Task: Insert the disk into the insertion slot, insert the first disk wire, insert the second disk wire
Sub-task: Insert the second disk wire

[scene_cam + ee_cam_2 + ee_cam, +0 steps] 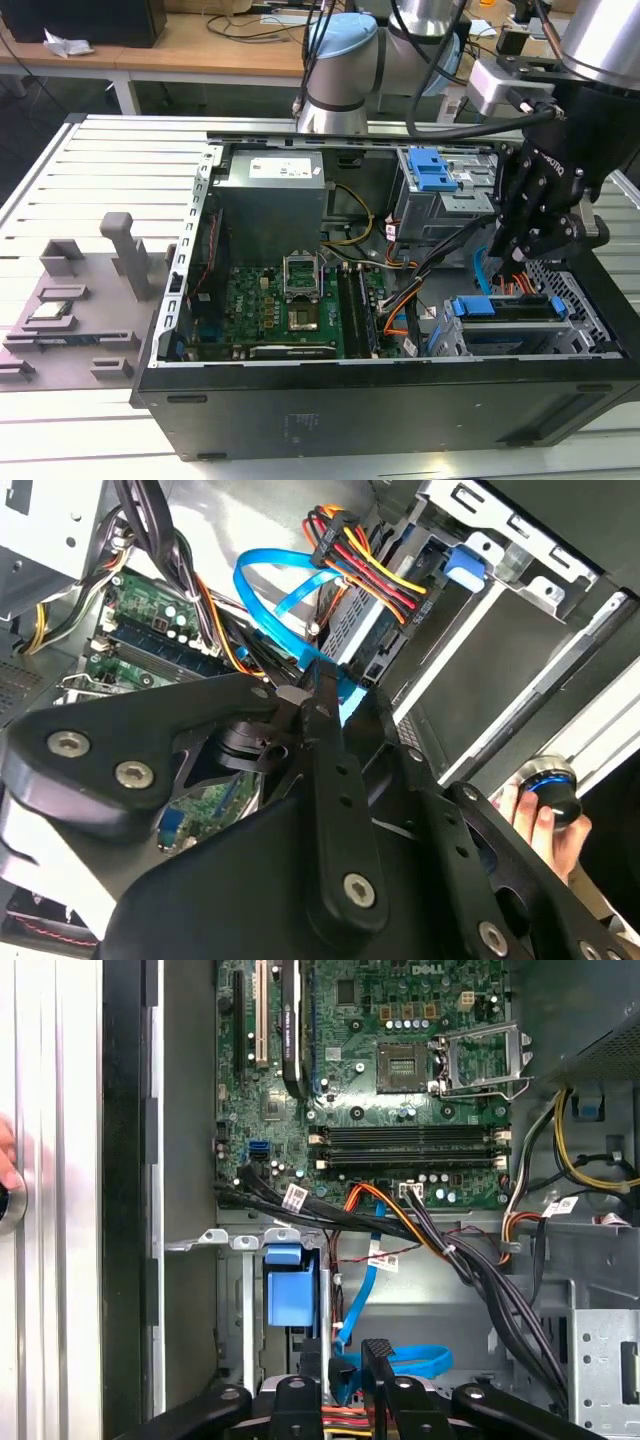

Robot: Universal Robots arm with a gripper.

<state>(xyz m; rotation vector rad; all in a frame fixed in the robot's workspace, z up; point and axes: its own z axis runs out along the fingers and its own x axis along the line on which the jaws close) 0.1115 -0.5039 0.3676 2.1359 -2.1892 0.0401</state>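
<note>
Disk (pixel 505 308): seated in the insertion slot (pixel 575 285), at the exterior view's right, near corner of the case.
Fingers (pixel 325 748): clamped on the blue data wire (pixel 262 584) plug, just beside the disk.
Doing it well: likely calls for squaring the plug to its socket and pressing straight in, no twisting.

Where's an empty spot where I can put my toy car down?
The bare table slats at the exterior view's left, behind the grey fixture, are free, and so is the strip in front of the computer case. Inside the case it is crowded: cables and the gripper.
</note>
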